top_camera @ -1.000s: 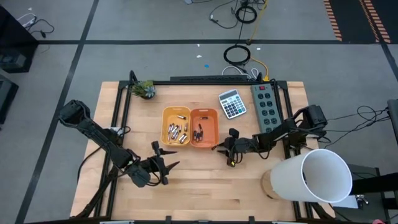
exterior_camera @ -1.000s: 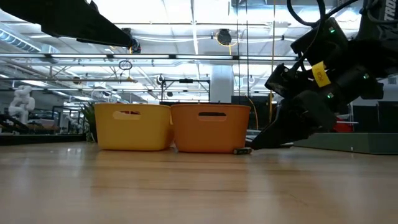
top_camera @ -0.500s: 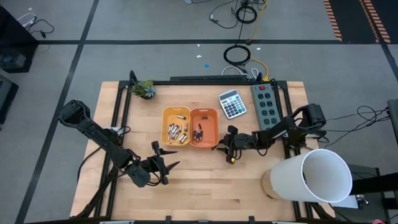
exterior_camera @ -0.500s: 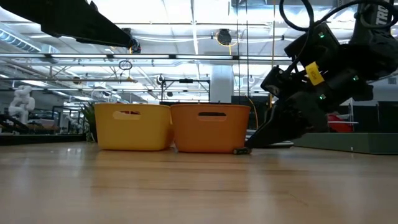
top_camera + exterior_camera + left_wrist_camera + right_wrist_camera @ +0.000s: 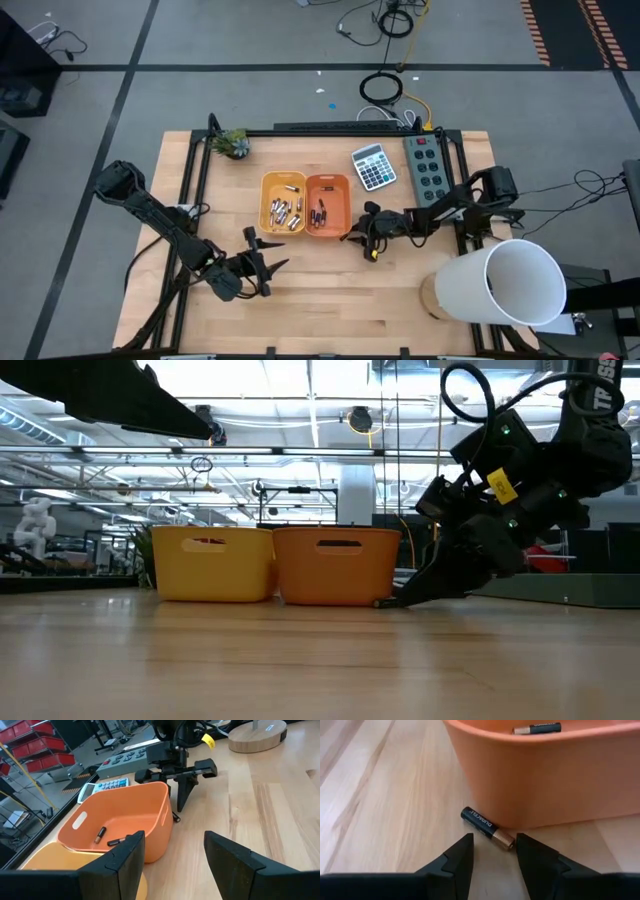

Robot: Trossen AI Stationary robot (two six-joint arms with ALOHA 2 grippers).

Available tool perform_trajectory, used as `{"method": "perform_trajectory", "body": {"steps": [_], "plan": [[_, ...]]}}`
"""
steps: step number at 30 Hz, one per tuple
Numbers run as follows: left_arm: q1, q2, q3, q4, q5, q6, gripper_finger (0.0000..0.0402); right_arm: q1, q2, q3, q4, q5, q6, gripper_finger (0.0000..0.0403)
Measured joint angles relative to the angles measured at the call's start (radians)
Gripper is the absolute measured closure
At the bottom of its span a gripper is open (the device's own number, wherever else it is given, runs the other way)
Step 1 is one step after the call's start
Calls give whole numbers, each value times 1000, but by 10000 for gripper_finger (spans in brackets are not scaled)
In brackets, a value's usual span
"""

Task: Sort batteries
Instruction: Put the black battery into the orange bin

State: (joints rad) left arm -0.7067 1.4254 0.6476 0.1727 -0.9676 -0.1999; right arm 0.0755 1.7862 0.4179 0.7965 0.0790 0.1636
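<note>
A dark battery with a copper end [image 5: 487, 827] lies on the table against the orange tray's wall [image 5: 555, 780], also seen as a small speck [image 5: 381, 602] in the low view. My right gripper [image 5: 495, 851] is open, low over the table, its fingertips on either side of the battery's near part without touching it; it sits by the orange tray's right near corner [image 5: 360, 238]. Pale batteries lie in the yellow tray [image 5: 282, 212], dark ones in the orange tray [image 5: 320, 214]. My left gripper [image 5: 262, 262] waits open over the left-middle of the table.
A grey calculator [image 5: 373, 167] and a grey power strip [image 5: 427, 172] lie toward the far right. A large white cylinder on a wooden base [image 5: 505, 285] stands at the right near corner. A small plant [image 5: 233, 143] sits far left. Bare wood lies in front of the trays.
My right gripper has barely moved, close to the orange tray and the battery beside it, staying low with its fingers slanting down. The battery and trays have not moved.
</note>
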Motion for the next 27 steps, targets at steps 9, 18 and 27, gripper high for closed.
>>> {"method": "perform_trajectory", "body": {"steps": [9,18,27], "plan": [[1,0,0,-3,0,0,187,63,12,0,36,-30,38,264],[8,0,0,-3,0,-1,187,99,12,17,49,4,59,264],[12,0,0,-3,0,-1,187,152,32,78,-38,26,38,264]]}}
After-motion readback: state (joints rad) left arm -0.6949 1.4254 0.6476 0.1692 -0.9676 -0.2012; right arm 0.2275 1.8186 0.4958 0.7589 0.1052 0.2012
